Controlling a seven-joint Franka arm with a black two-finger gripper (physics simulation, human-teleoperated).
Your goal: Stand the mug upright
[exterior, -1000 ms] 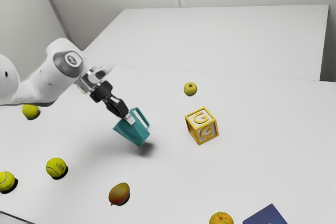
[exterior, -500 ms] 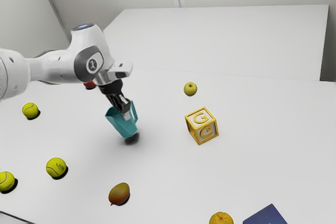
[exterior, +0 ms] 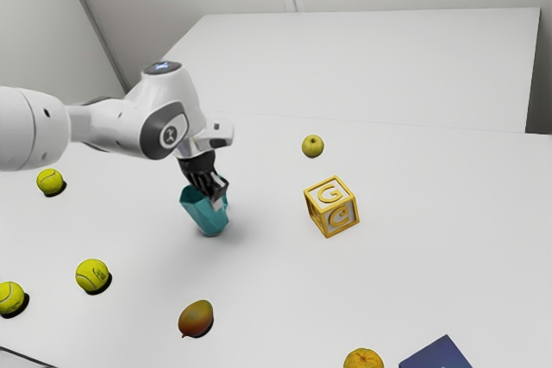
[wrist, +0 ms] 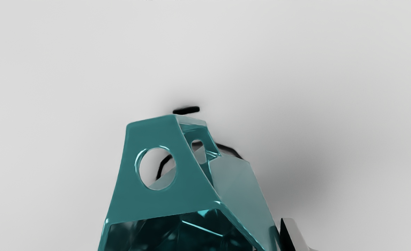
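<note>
the claw is pinching the teal mug by its wall, one finger outside and the other just within the mouth. the mug is under the claw, mouth up and close to upright, with its base at or very near the white table; i can't tell whether the table bears all its weight. its handle stands out from the body, clear of the fingers.

what worries me is the letting go. if a lean remains or the base is a little high, opening would drop it onto one edge, and it could rock or topple. pressing down too hard could make the wall slip and twist in the grip. the inner finger could also snag the rim if the claw lifts away crooked.

farther out, the letter block and the mango sit well apart from the mug, so neither seems likely to interfere.
</note>
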